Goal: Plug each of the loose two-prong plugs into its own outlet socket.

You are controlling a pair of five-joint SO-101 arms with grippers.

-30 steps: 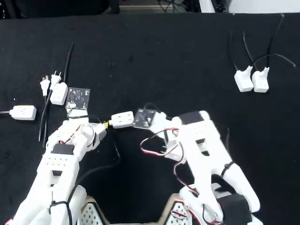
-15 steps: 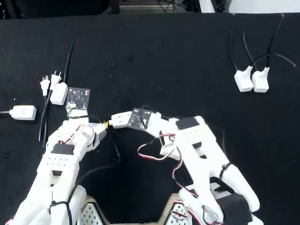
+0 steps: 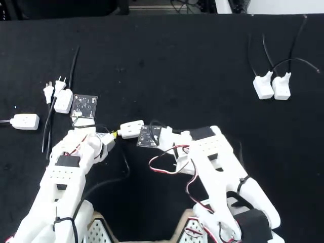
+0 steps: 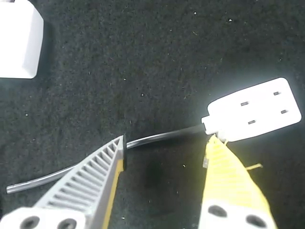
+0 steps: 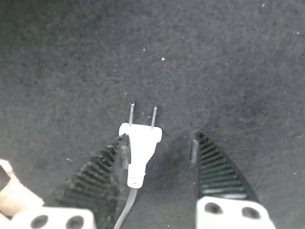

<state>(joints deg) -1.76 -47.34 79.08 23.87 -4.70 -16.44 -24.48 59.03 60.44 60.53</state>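
- My left gripper point(image 4: 167, 143) gaped astride the black cord point(image 4: 157, 137), just beside the white outlet socket point(image 4: 252, 112).
- My right gripper point(image 5: 160, 140) gaped too, with the two-prong plug point(image 5: 139, 143) against one finger; its lead point(image 5: 121, 210) was cut off at the edge.

The right gripper point(image 5: 160, 141) stands with its jaws apart over the black table point(image 5: 219, 57). A white two-prong plug point(image 5: 139, 142) lies between them, touching one ribbed finger point(image 5: 95, 176) and apart from the other. Its prongs point away and its cord point(image 5: 123, 211) runs back beneath the gripper.
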